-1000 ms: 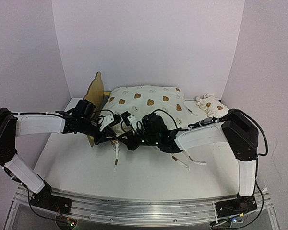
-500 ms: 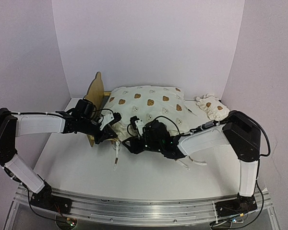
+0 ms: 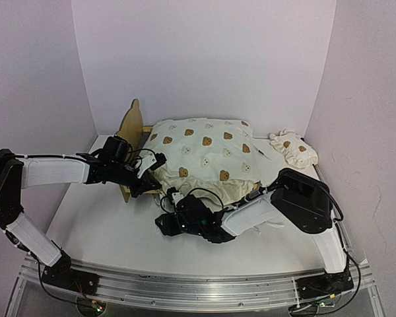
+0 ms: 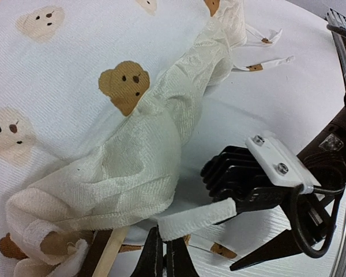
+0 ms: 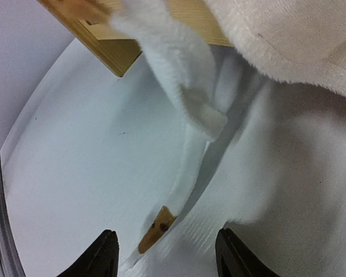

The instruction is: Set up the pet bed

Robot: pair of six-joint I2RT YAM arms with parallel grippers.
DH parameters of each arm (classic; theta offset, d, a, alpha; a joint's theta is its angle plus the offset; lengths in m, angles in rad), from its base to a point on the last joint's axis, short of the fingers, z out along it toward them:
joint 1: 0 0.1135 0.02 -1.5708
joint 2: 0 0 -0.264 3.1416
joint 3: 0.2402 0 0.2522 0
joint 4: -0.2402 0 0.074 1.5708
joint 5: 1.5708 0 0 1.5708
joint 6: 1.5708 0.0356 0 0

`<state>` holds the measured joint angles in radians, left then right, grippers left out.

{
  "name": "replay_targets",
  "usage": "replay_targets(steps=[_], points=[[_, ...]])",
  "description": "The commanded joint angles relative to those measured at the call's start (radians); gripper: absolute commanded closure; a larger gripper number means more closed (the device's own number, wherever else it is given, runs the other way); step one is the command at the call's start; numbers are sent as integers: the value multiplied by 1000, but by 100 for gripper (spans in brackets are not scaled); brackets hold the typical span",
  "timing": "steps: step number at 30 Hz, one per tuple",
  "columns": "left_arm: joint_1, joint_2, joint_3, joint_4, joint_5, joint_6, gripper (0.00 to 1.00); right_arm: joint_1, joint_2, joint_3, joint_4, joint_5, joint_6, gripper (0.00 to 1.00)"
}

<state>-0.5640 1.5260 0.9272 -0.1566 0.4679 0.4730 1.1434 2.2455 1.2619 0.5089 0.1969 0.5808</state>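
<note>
Left hand (image 4: 164,251) clamps a cushion (image 3: 204,148) tie (image 4: 199,218) at the bed (image 3: 132,125), likely for fastening; the spread right hand (image 5: 166,245) hovers over another strap (image 5: 190,151).

Pet bed (image 5: 112,49): bare light wood, matt. Cushion (image 4: 132,167): ribbed woven cloth (fuzzy up close). Table (image 5: 69,161): smooth white.

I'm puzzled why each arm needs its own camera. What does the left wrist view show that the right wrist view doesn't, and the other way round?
Only the left wrist view shows the bear-print top of the cushion and the left gripper pinching a white tie strap. Only the right wrist view shows the right gripper's open fingertips up close, over a brown-tipped tie string lying on the table. Both show that cream cushion and a bit of the pet bed, its wood frame.
</note>
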Motion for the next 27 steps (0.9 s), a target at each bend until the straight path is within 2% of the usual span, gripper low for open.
replay_targets(steps=[1,2,5,16,21,24,27], points=[[-4,-48,3,-1,-4,-30,100,-8,69,74,28,55,63,50],[-4,-52,7,-9,-3,-35,100,-7,80,80,29,68,69,60],[8,-68,38,-48,-5,-64,100,-9,88,70,29,95,85,98],[202,-151,224,-240,81,-139,100,-40,20,-120,-6,56,154,100],[261,-176,289,-263,95,-170,100,-53,28,-130,-30,40,170,100],[289,-182,321,-266,155,-162,100,-59,38,-113,-66,16,156,100],[288,-184,250,-246,209,-134,100,-59,55,-53,-87,-47,104,100]])
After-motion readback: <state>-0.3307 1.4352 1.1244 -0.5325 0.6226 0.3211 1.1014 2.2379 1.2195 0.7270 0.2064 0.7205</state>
